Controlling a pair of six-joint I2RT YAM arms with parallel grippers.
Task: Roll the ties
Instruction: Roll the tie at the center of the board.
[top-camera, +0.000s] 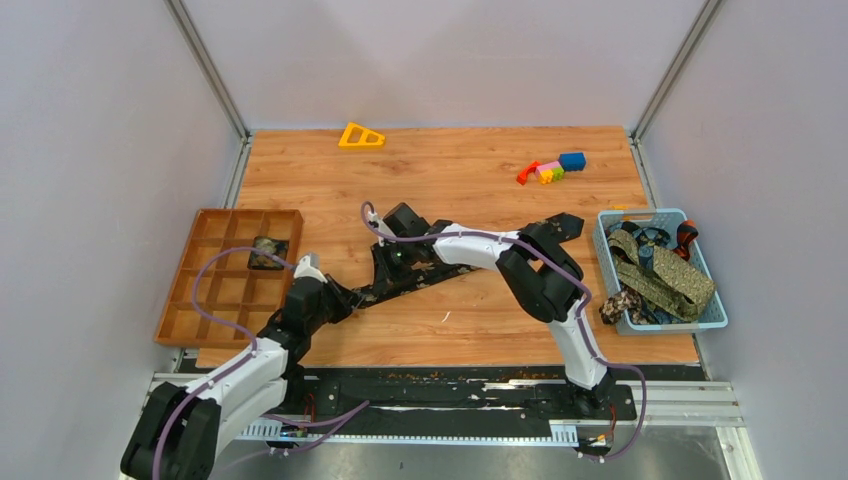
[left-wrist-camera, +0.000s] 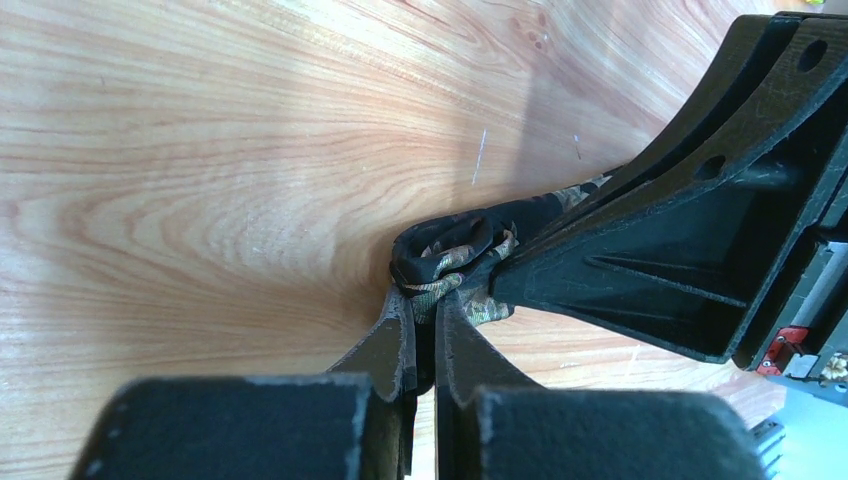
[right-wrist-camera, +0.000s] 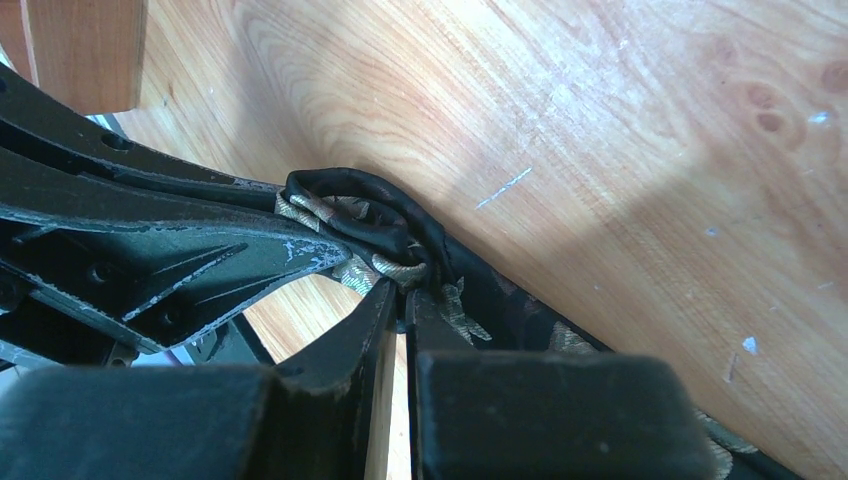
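tie (top-camera: 425, 275): black with pale speckles, stretched diagonally across the tabletop (top-camera: 450, 170).
coiled end (left-wrist-camera: 450, 245): at the tie's left tip, between both grippers.
left gripper (left-wrist-camera: 425, 300): jaws clenched on the coiled end.
right gripper (right-wrist-camera: 405, 290): jaws clenched on the coiled end, opposite side.

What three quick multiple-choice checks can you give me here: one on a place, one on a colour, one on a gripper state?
1. Where does the rolled tie sit?
A on bare tabletop
B in a compartment of the wooden tray
C across the arm bases

2. What colour is the basket holding the loose ties?
A blue
B red
C white

3. How is the left gripper?
A wide open
B shut on the black tie
C out of view

Key: B, the roll lies inside one tray cell; A, its walls are blue; B, its fingers pinch the tie's coiled end.
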